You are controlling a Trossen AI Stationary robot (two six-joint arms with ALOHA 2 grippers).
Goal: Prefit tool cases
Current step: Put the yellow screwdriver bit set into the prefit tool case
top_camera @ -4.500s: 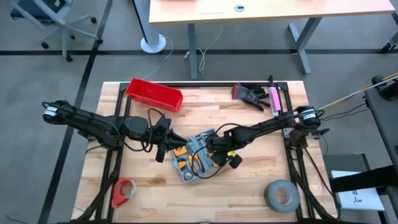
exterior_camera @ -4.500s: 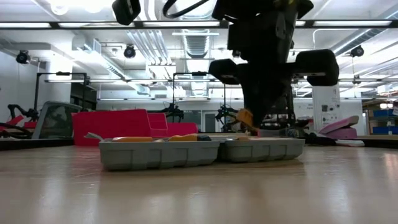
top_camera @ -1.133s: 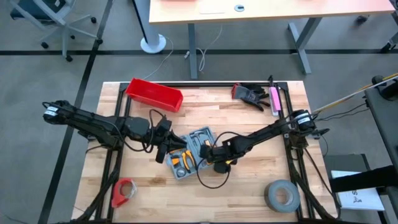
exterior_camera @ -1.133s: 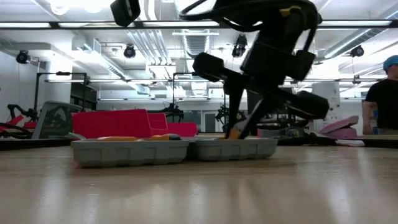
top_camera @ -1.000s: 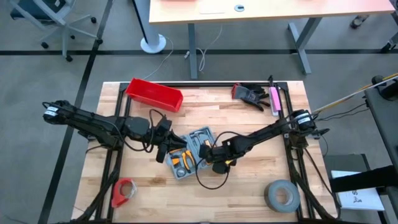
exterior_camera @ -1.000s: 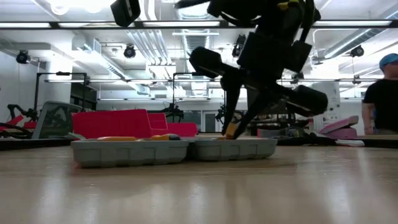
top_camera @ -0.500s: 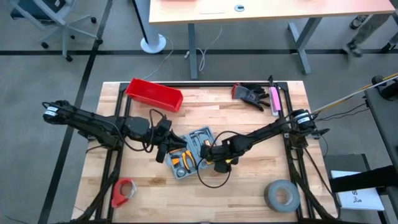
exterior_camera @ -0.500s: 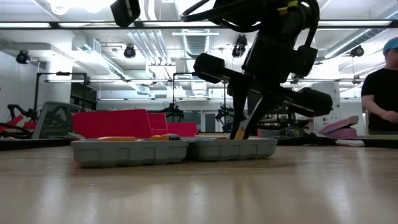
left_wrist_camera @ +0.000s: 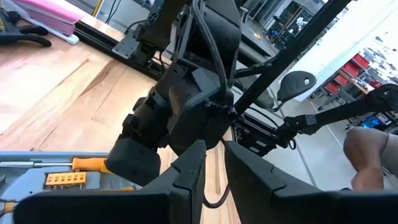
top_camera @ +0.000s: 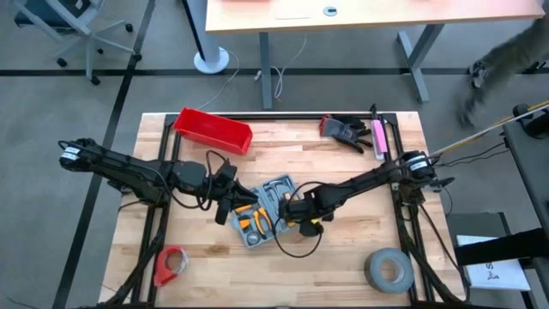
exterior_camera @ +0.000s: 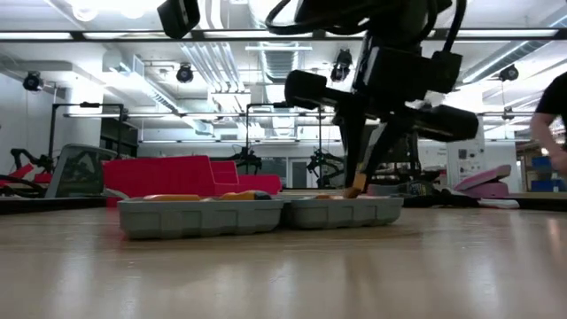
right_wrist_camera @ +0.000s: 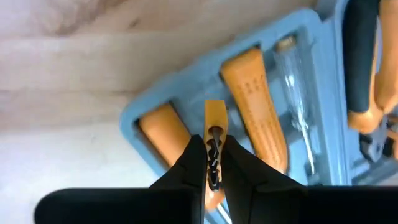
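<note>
Table: wooden bench (top_camera: 343,167) is carrying everything I am working with, a grey floor running around it.
Red bin (top_camera: 213,130): sitting near the far left corner, well apart from the work, so I am ignoring it.
Left gripper (top_camera: 225,204): I am parking it just beside the case's left edge; its fingers (left_wrist_camera: 189,171) are standing a little apart with nothing between them. I judge it is waiting there to steady the case if it slides.
Tool case (top_camera: 264,210): lying open and flat near the table's middle, between my two arms, moulded recesses facing up so tools can drop in from above. Orange-handled tools are already filling several recesses.
Right gripper (top_camera: 296,212): I am pointing it down over the case's right half, fingers pressed together on a small orange-handled tool (right_wrist_camera: 214,134). I am holding the tool end-on above a recess beside two seated orange handles, so it can go straight in.
Tape roll (top_camera: 388,269): resting at the near right corner, out of my reach path.
Risk: as I judge it, a skewed tool could jam on the recess lip.
</note>
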